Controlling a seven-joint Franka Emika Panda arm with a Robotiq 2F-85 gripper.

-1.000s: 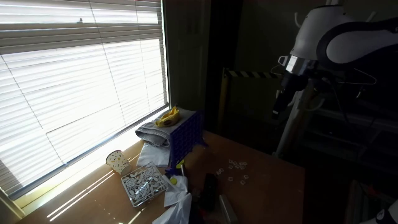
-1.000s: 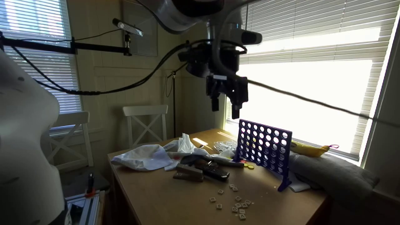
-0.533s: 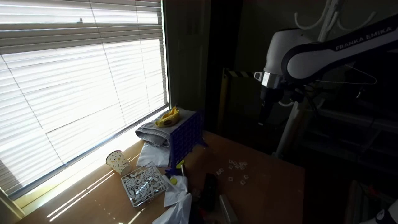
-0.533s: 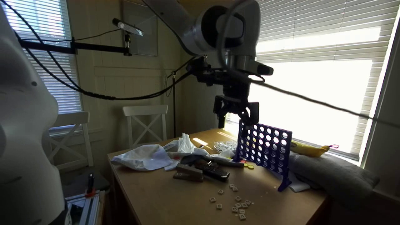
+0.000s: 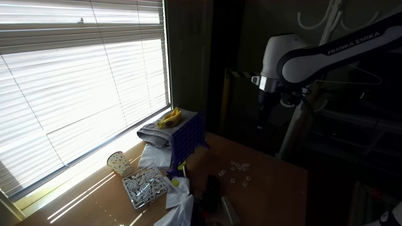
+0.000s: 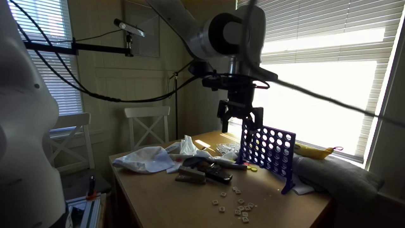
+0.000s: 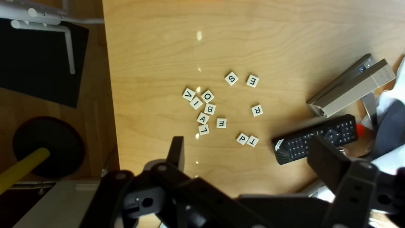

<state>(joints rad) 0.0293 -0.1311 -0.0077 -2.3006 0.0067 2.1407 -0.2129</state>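
Hanging high over the light brown wooden table (image 7: 152, 57), the black two-finger robot gripper (image 6: 237, 135) is holding its black fingers (image 7: 177, 152) wide apart, with a big gap between them. In the wrist view, it is pointing down at twelve small square cream tiles (image 7: 209, 109) with black letters. These tiles are lying flat on the table, well below the gripper. V, I, O, B, A and L are crowding close together, with an E sitting just beside them. P and T are making a close pair, and S, R and another E are resting a little way off.

A long black remote control (image 7: 303, 144) with many buttons is lying near the tiles, and one finger is covering a bit of it in the wrist view. A gray-brown stapler (image 7: 351, 88) is sitting right beside the remote.

In an exterior view, a tall blue-purple plastic game board (image 6: 268, 144) full of round holes is standing upright, and the gripper is hiding a bit of it. Behind the board, a yellow banana-shaped cloth pouch (image 6: 313, 152) is resting on a thick gray towel (image 6: 335, 174). A pale paper cup (image 5: 120, 164) with colored spots is sitting near the bright window (image 5: 81, 84), just beside a flat gray square stand (image 5: 147, 185) with cut-out roses.
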